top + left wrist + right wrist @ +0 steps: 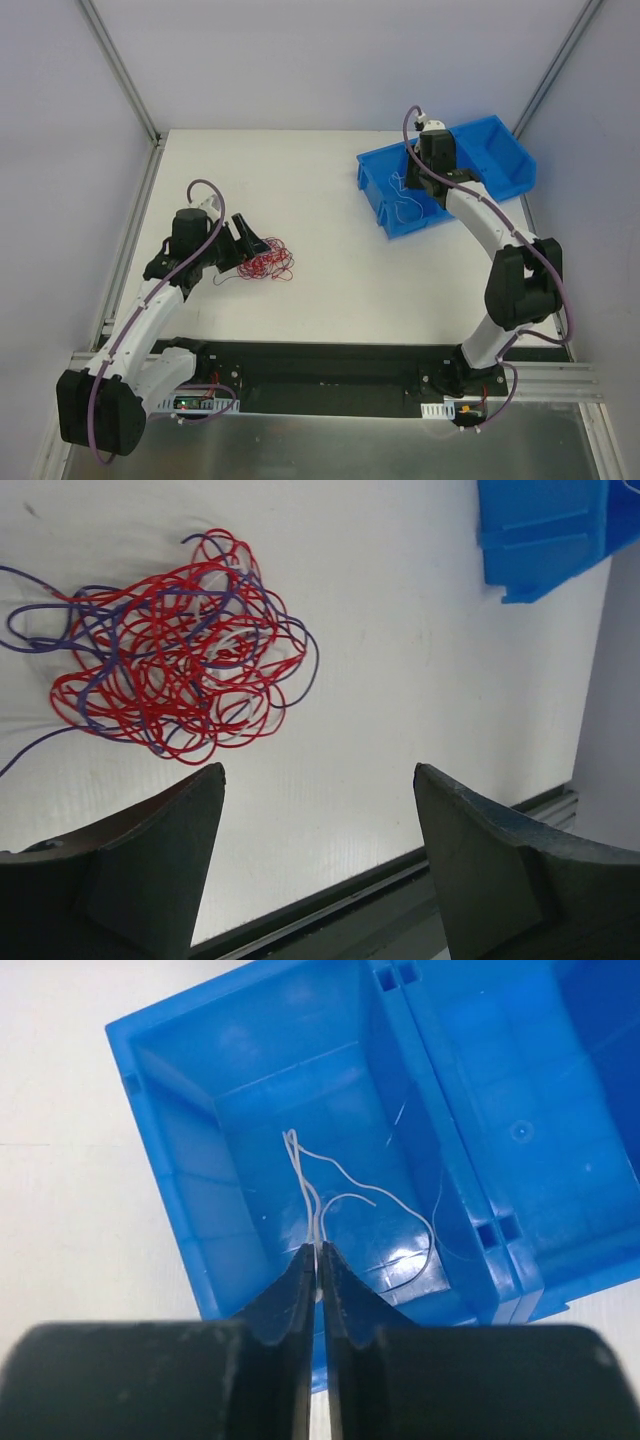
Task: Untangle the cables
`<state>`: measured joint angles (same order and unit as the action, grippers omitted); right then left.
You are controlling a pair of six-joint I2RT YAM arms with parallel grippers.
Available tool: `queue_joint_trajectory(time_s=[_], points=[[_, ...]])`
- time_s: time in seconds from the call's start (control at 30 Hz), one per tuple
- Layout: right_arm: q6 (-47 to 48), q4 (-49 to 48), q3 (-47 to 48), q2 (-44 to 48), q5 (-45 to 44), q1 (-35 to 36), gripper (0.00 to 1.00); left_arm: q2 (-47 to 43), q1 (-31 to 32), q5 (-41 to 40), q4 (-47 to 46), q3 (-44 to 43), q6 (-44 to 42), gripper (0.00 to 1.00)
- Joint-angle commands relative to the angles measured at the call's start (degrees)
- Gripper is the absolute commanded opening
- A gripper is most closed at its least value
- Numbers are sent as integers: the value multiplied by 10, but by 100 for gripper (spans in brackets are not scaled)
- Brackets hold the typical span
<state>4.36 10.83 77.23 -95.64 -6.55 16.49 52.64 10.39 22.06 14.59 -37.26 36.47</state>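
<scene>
L jaws apart, red cable tangle just ahead-left; R jaws clamped on white cable in blue bin.

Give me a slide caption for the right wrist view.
Right gripper pinches a white cable over one compartment of the blue bin.

In the upper left of the left wrist view, the cables form a mostly red tangle threaded with darker strands that look violet, though they may be black. The table beneath is plain white. At the centre of the right wrist view, a white cable shows against the bright blue bin. The left gripper and right gripper are matt black.
</scene>
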Motion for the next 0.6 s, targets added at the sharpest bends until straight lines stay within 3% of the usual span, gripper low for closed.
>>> queue_joint_trajectory(time_s=[0.0, 0.1, 0.17, 0.33, 0.43, 0.57], points=[[14, 57, 69, -11, 5, -3, 18, 1, -3, -73, 24, -5, 0, 75], [21, 101, 88, -12, 14, -2, 44, 5, -3, -108, 27, -5, 1, 76], [14, 117, 85, -1, 18, -1, 52, 18, -4, -120, 28, -11, -4, 75], [-36, 104, 11, 72, 58, 34, 55, 66, -5, -131, 31, -33, -7, 61], [-76, 34, -72, 119, 141, 89, 55, 107, -5, -119, 31, -54, -17, 53], [-84, -54, -175, 158, 184, 184, 55, 156, -5, -115, 31, -78, -27, 43]])
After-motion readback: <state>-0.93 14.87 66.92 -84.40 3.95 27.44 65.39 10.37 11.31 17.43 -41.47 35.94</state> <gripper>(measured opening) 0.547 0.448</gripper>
